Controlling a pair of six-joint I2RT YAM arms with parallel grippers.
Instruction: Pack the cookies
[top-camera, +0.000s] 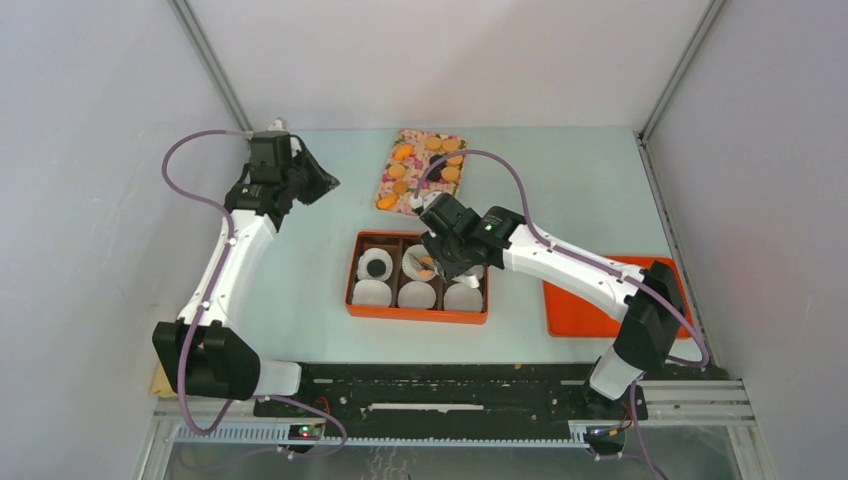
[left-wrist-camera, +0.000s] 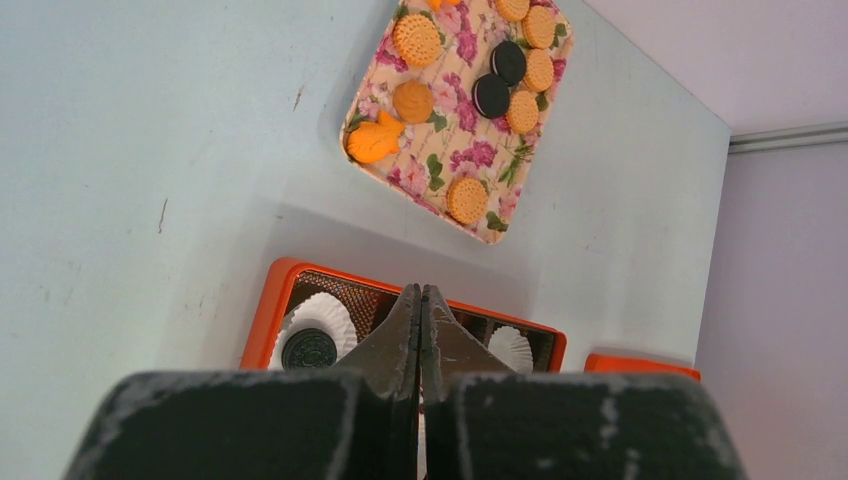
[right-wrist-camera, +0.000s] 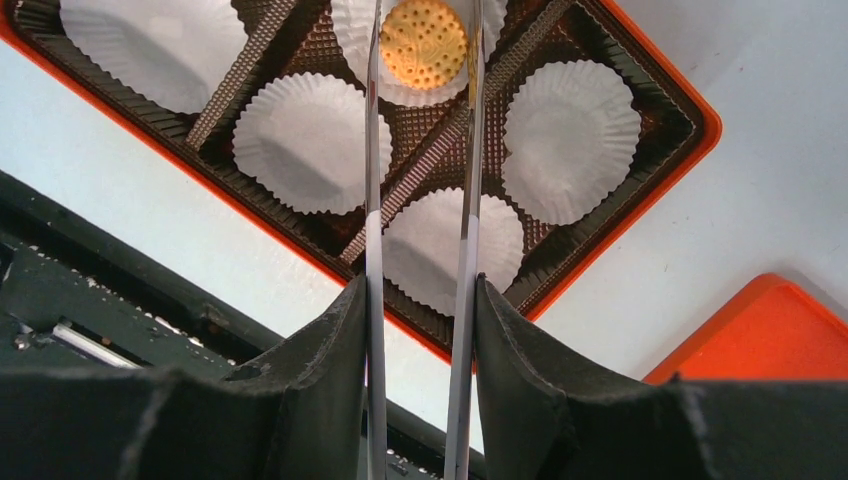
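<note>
The top external view shows a pale tabletop (top-camera: 300, 260) with an orange box (top-camera: 417, 317) near its middle, a little toward the near edge. The box has six compartments in two rows of three, and white paper cups (right-wrist-camera: 570, 140) sit in them.

The right gripper (top-camera: 428, 262) hangs over the far middle compartment. In the right wrist view its two thin blades stand a cookie's width apart. A tan cookie (right-wrist-camera: 424, 42) sits between them, face up, with both edges against the blades, directly above a paper cup. Whether it already touches the cup cannot be told.

A black cookie (left-wrist-camera: 309, 348) lies in the cup in the far left compartment. The three cups in the near row are bare.

The other cookies (left-wrist-camera: 417, 40) lie on a floral tray (left-wrist-camera: 460, 155) toward the far edge of the tabletop, about midway along it and apart from the box. Most are round and orange-tan, two are black, and two orange ones are fish-shaped.

The left gripper (left-wrist-camera: 420, 295) is raised above the table toward the far left corner. Its jaws are pressed together with nothing between them, and they point toward the box and tray.

A flat orange piece (top-camera: 590, 315) lies by the right edge, beside the right arm.
</note>
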